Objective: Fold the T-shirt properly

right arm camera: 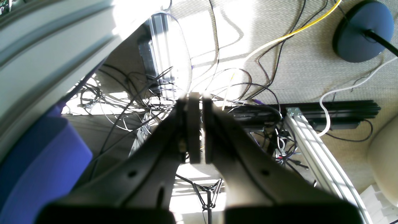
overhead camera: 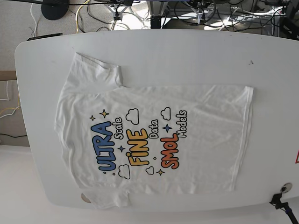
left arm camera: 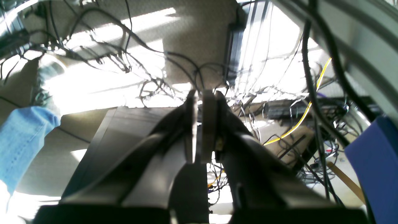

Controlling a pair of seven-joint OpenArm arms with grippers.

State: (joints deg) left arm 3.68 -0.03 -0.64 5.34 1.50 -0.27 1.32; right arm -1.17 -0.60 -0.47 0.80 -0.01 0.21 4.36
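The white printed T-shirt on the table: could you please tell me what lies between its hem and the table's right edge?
Only bare white table lies beyond the white printed T-shirt hem, as the base view shows.

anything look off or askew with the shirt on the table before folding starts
Mostly fine: the T-shirt lies flat, print up, on the white table. One oddity: the lower sleeve hangs past the table's near edge. The upper sleeve lies fully on the table. No stains or tears show.

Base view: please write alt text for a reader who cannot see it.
A white T-shirt lies spread flat, print side up, on a white table, collar end toward the left. Cables clutter the floor beyond the table's far edge; only the tips of both grippers are visible, at the top edge.
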